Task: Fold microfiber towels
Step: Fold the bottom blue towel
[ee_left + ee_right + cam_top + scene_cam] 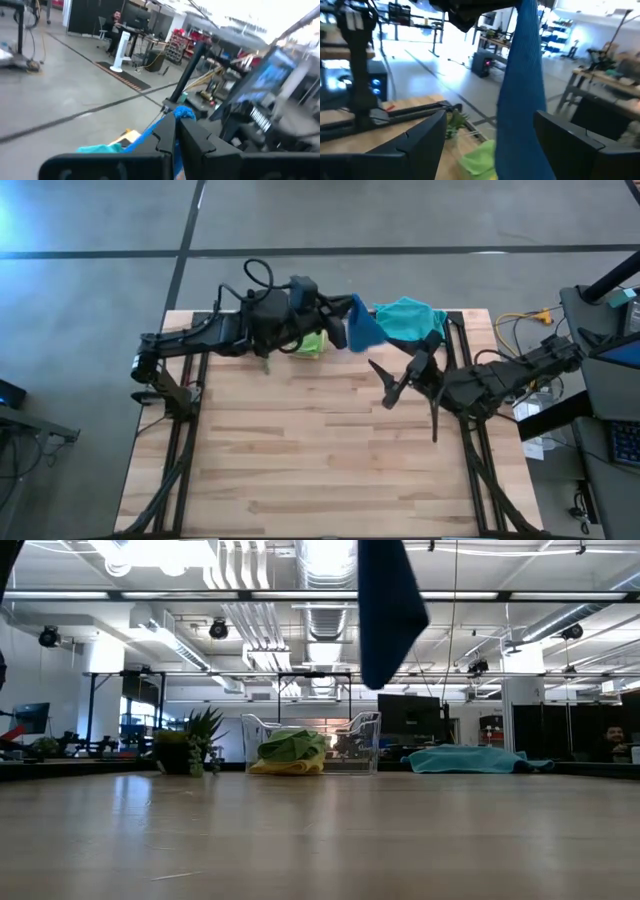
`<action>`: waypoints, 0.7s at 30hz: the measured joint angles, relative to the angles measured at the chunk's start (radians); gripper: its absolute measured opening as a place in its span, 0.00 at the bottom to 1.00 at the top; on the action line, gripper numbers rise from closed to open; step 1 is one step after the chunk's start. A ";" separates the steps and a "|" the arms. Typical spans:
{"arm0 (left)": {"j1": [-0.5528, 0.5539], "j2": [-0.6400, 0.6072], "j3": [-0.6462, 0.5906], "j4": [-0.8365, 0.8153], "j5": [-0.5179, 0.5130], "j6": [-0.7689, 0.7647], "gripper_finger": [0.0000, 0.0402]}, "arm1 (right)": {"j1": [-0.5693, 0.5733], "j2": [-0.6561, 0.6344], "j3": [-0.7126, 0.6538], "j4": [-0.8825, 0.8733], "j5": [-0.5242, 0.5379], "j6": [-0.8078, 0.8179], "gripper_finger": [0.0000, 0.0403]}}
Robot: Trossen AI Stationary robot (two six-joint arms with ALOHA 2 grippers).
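A dark blue towel (pixel 365 325) hangs from my left gripper (pixel 338 320), which is shut on it high over the table's far middle. My right gripper (pixel 408 405) is open, nearer than the towel and to its right. In the right wrist view the blue towel (pixel 520 90) hangs ahead between its spread fingers, which touch nothing. A teal towel (pixel 410 318) lies crumpled flat at the table's far right. A lime green towel (pixel 292 745) rests on a yellow towel (pixel 285 768) inside the clear bin. My left gripper pinches the blue towel between its two fingers at the towel's top end; a small bunch (pixel 182 114) sticks out past the fingertips. The fingers are level and come from the table's left. The towel hangs slack below them, its lower end (pixel 378 675) clear of the table.
The clear plastic bin (pixel 365 735) stands at the table's far edge, left of the teal towel, with a small potted plant (pixel 190 750) to its left. Cables (pixel 520 330) lie off the table's right edge. The wooden tabletop (pixel 320 460) stretches toward the near edge.
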 joint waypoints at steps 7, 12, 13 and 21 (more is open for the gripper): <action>0.014 0.015 -0.001 0.072 -0.003 -0.119 0.00 | -0.056 0.089 0.044 0.107 0.024 -0.208 0.72; 0.012 0.040 -0.003 0.117 0.000 -0.128 0.00 | -0.098 0.216 0.151 0.157 0.096 -0.314 0.72; 0.012 0.044 -0.004 0.120 0.002 -0.126 0.00 | -0.106 0.238 0.174 0.158 0.118 -0.332 0.71; 0.014 0.014 0.006 0.081 0.048 -0.071 0.00 | -0.118 0.305 0.263 0.145 0.159 -0.343 0.66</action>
